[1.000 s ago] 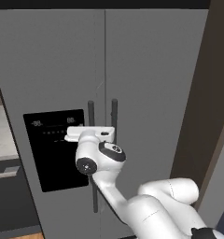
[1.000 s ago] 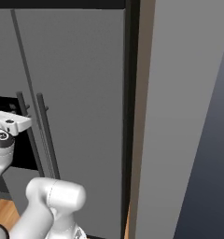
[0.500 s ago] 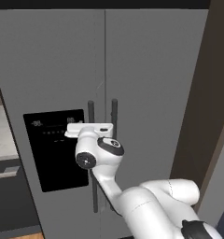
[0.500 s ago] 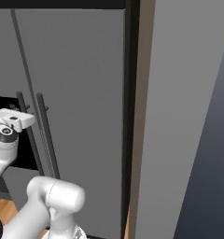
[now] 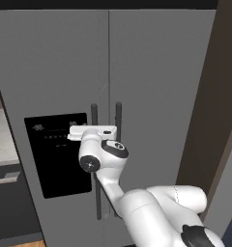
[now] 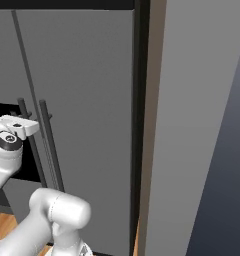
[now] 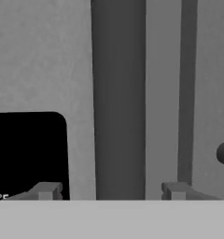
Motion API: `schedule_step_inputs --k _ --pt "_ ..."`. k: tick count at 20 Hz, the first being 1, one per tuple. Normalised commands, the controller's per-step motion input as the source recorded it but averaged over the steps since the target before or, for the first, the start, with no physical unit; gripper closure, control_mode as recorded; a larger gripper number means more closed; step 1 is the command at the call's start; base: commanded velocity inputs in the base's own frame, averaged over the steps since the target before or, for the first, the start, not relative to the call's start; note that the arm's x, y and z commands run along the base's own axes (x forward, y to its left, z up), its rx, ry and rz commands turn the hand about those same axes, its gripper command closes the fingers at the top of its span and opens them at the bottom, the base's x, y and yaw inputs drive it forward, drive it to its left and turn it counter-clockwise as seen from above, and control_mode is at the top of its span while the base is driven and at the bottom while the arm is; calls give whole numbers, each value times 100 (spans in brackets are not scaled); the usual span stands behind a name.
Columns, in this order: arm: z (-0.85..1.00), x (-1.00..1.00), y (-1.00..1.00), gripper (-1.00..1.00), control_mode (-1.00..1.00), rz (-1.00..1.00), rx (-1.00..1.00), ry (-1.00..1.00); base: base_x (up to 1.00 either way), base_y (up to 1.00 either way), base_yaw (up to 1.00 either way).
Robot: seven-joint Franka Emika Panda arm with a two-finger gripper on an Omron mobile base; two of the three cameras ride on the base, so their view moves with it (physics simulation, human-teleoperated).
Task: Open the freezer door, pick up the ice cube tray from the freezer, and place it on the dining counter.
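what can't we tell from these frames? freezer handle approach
- Freezer interior and ice cube tray: hidden behind the closed freezer door, both base views.
- Gripper contact with the handle: hand view shows fingertips either side, open, touch unclear.
- Dispenser panel text: too small.
- Handle's middle part: arm covers it, left base view.

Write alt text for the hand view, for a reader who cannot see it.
Close-up of the freezer door: its dark vertical handle stands between the two fingertips of the open gripper, not yet clasped. The black dispenser panel is at lower left, the seam with the other door at right.
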Motion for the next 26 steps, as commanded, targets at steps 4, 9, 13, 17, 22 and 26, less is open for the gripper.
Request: schedule_step_inputs --k 4,9,13,17,22,26 --pt "0 0 0 100 -100 0 0 0 0 0 0" --pt "0 -4 0 100 -100 0 0 0 0 0 0" --pt "0 -46 15 100 -100 0 -1 0 0 0 0" --pt "0 -72 32 100 -100 0 -2 0 0 0 0" --pt "0 -77 49 100 -100 0 -2 0 0 0 0" --pt "0 -77 51 100 -100 0 0 1 0 0 0"
